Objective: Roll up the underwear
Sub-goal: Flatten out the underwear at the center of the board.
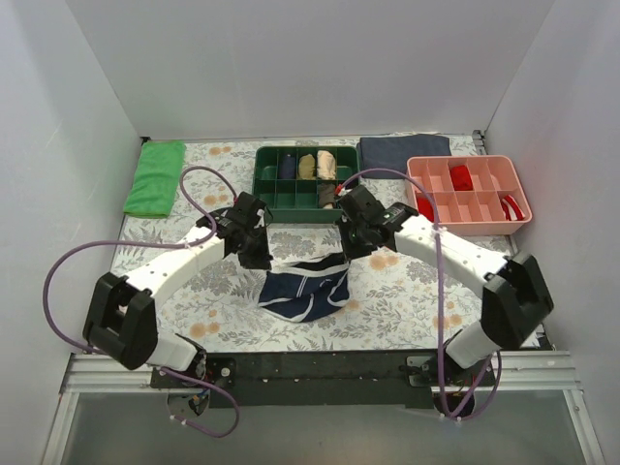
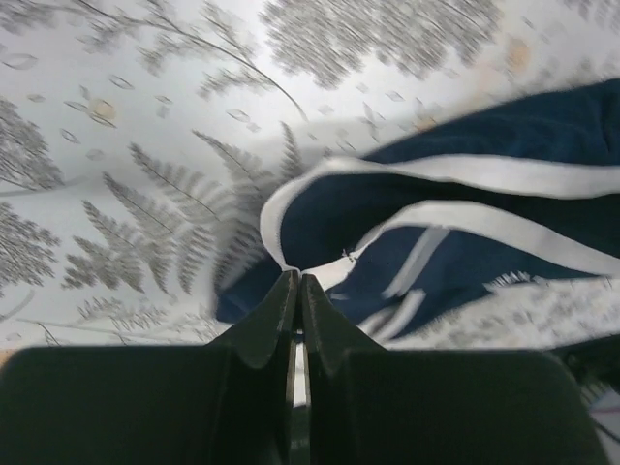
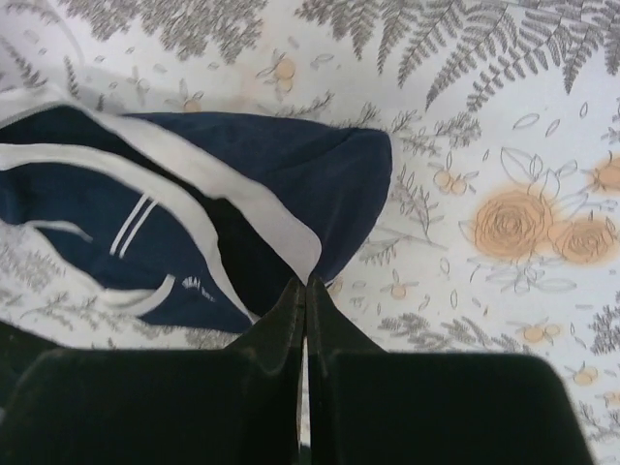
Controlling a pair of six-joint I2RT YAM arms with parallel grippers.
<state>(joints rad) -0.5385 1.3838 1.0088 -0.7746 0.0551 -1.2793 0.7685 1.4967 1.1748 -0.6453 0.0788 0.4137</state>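
Both arms reach in over the middle of the table, wrists angled toward each other. The underwear (image 1: 305, 291), small navy blue fabric briefs with white piping, sits mid-table on the white floral-print tablecloth (image 1: 417, 291), between the two grippers and just near of them. The left gripper (image 1: 260, 257) is closed, jaws pressed together with the white piping at the left end of the waistband running right into the tips. The right gripper (image 1: 349, 250) is also closed, pinching the white-edged corner at the right end. From above, the waistband hangs slack between the two pinch points, the far edge raised and the near part spread out toward the near side. The right wrist view shows a small white emblem (image 3: 199, 286) on the navy fabric, left of the fingers. Far centre: a dark green plastic compartment tray (image 1: 262, 170) holding rolled garments (image 1: 307, 167) in navy, tan and beige. Far right: a pink plastic compartment tray (image 1: 475, 226) with red items (image 1: 461, 177) in some cells. A flat grey-blue folded cloth (image 1: 402, 150) lies at the far edge between the trays. A bright green folded cloth (image 1: 155, 179) lies far left.
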